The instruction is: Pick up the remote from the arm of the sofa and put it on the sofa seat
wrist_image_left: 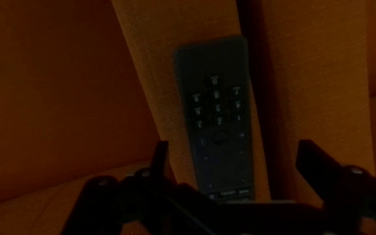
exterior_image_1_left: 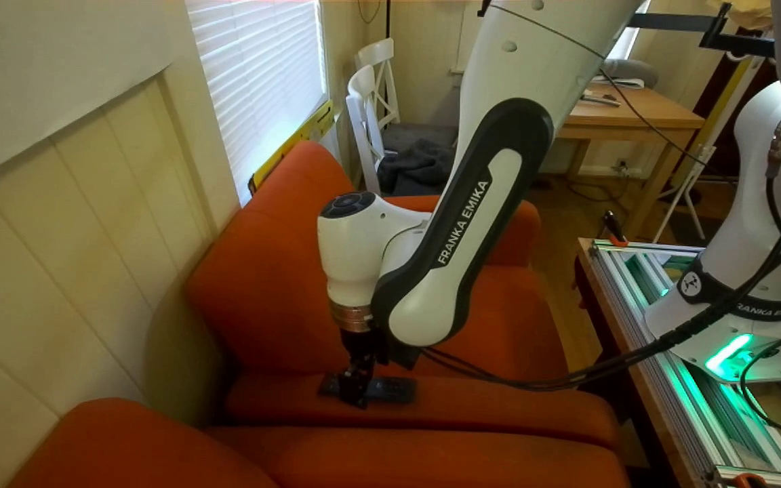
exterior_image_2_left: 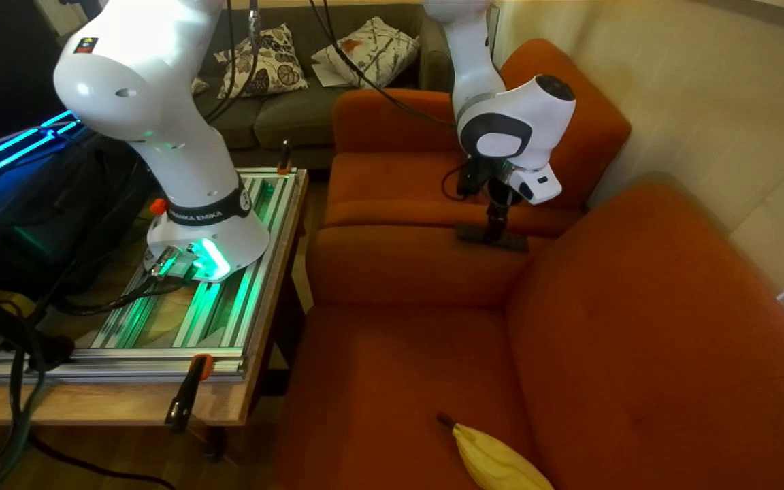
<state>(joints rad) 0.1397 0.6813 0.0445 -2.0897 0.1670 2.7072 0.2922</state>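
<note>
The remote point(exterior_image_1_left: 394, 390) is a slim black bar lying flat on the arm of the sofa point(exterior_image_1_left: 519, 407). In an exterior view the remote point(exterior_image_2_left: 475, 234) lies along the arm point(exterior_image_2_left: 392, 265). My gripper point(exterior_image_1_left: 356, 396) is low over the remote and points down. It also shows in an exterior view point(exterior_image_2_left: 495, 235). In the wrist view the gripper point(wrist_image_left: 232, 145) is open, with one finger on each side of the remote point(wrist_image_left: 219, 111) and gaps between; its lower end is hidden. Fingertip depth is hard to tell. The sofa seat point(exterior_image_1_left: 512, 315), lower than the arm, also shows in an exterior view point(exterior_image_2_left: 399, 367).
A yellow banana point(exterior_image_2_left: 501, 459) lies on the sofa seat. The tall back cushion point(exterior_image_2_left: 671, 320) rises beside the arm. A second orange-red ridge point(exterior_image_1_left: 445, 461) runs alongside, across a narrow dark gap. The robot's base table point(exterior_image_1_left: 641, 366) stands by the sofa. Cables point(exterior_image_1_left: 546, 385) hang over the arm.
</note>
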